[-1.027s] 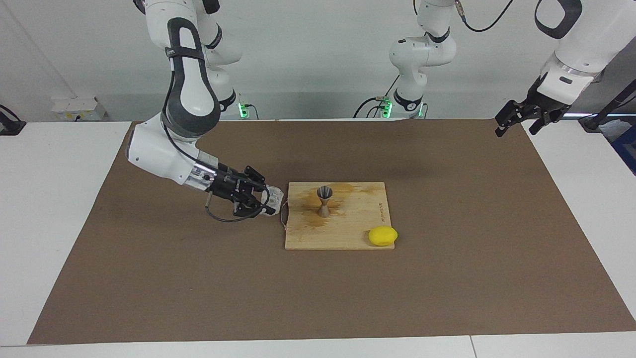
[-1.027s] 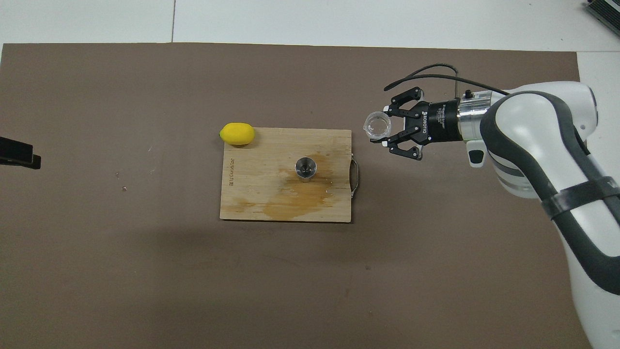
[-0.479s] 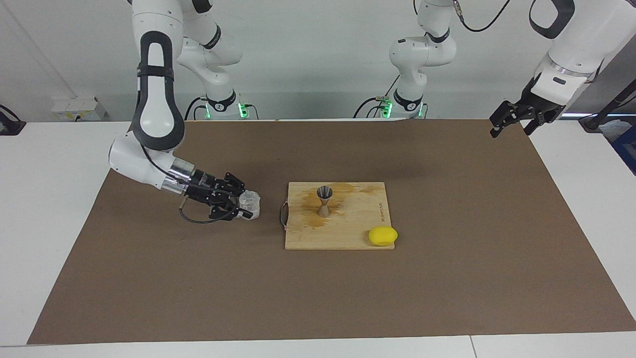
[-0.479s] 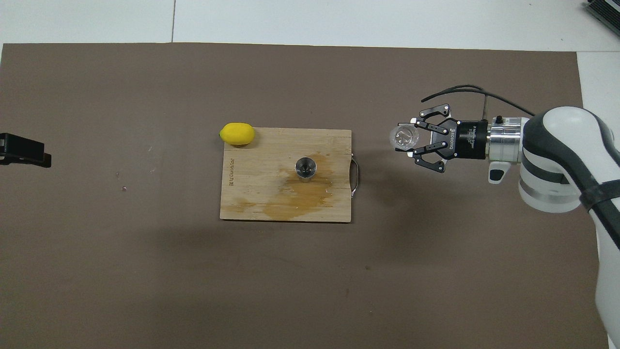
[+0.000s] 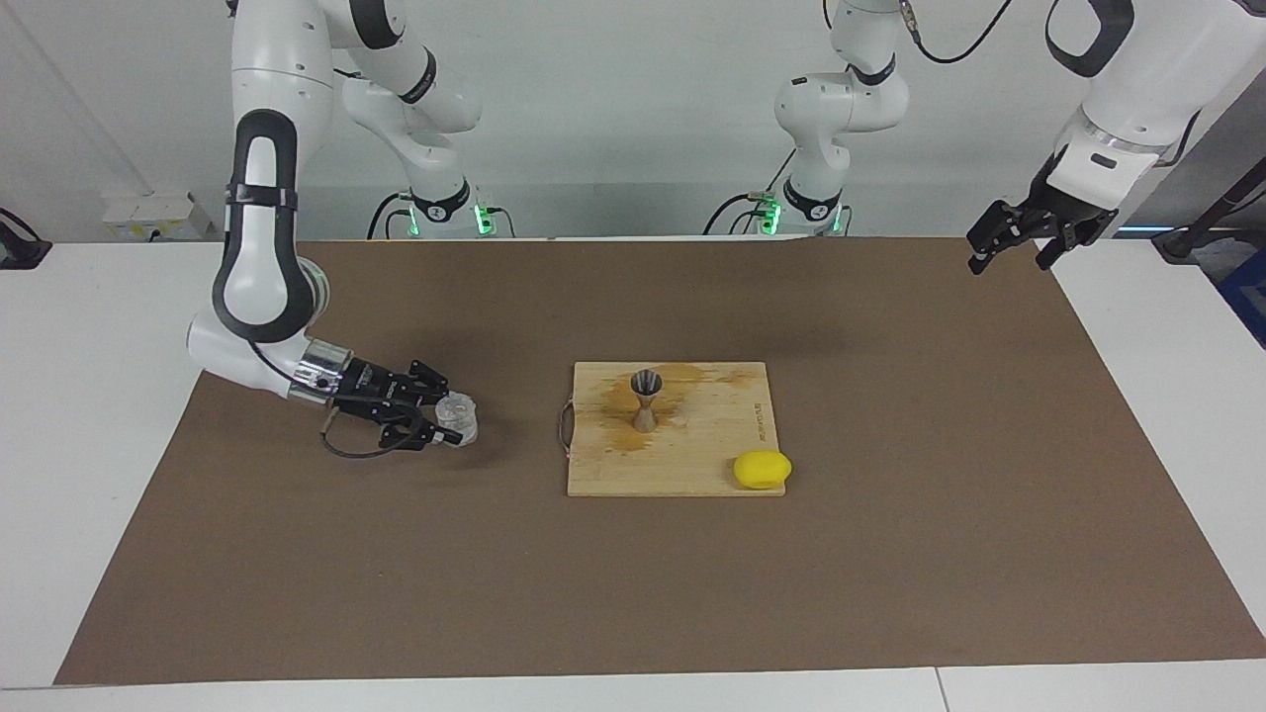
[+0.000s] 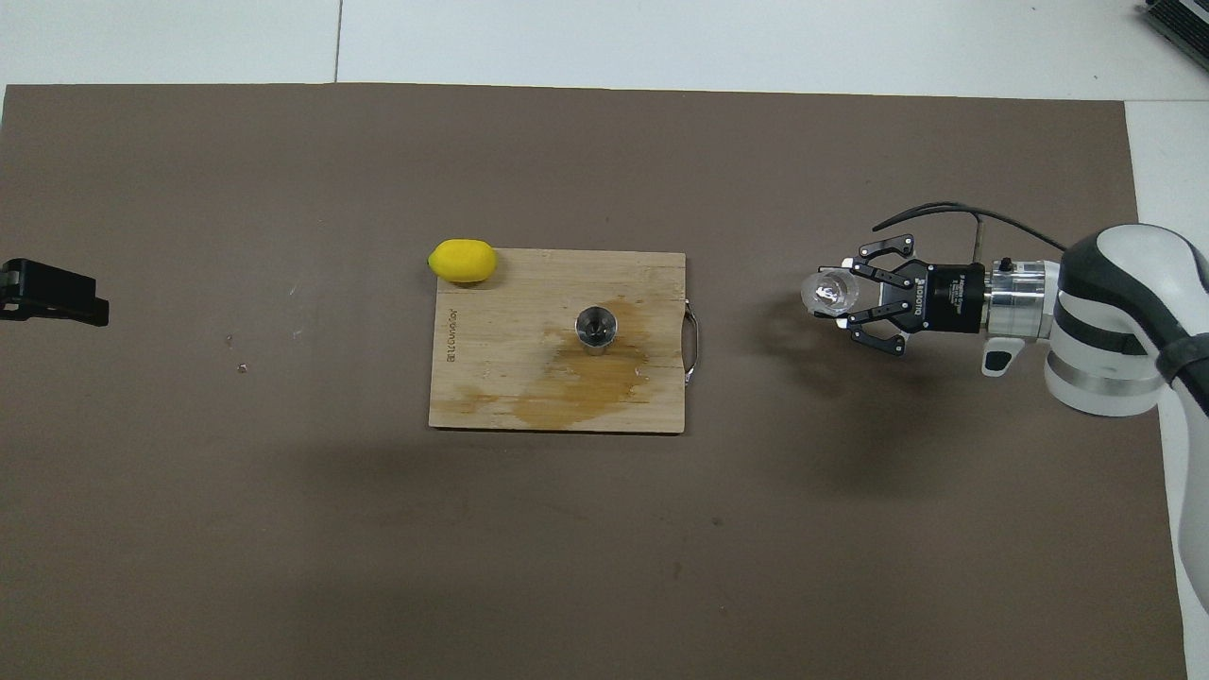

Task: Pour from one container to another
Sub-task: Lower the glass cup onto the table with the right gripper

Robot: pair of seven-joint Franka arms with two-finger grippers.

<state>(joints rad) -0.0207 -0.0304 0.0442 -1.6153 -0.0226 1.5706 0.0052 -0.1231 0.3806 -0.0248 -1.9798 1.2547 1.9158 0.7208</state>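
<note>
The right end effector [image 5: 447, 423] is clamped on the clear glass cup [image 5: 459, 417], low over the brown mat [image 5: 890, 554] toward the right arm's end of the table, well apart from the wooden cutting board [image 5: 692, 465]. The cup stands upright; whether its base touches the mat cannot be told. The metal jigger [image 5: 646, 400] stands upright on the board amid a brownish stain, so pouring appears complete.

Recommended procedure for setting down: keep the cup vertical, lower until the base rests flat, then open the fingers evenly and withdraw horizontally.

The left end effector [image 5: 1019, 237] waits with fingers spread and empty over the mat's corner at the left arm's end. A lemon [image 5: 762, 469] sits at the board's corner. The mat covers a white table [image 5: 89, 326] before a pale wall.
</note>
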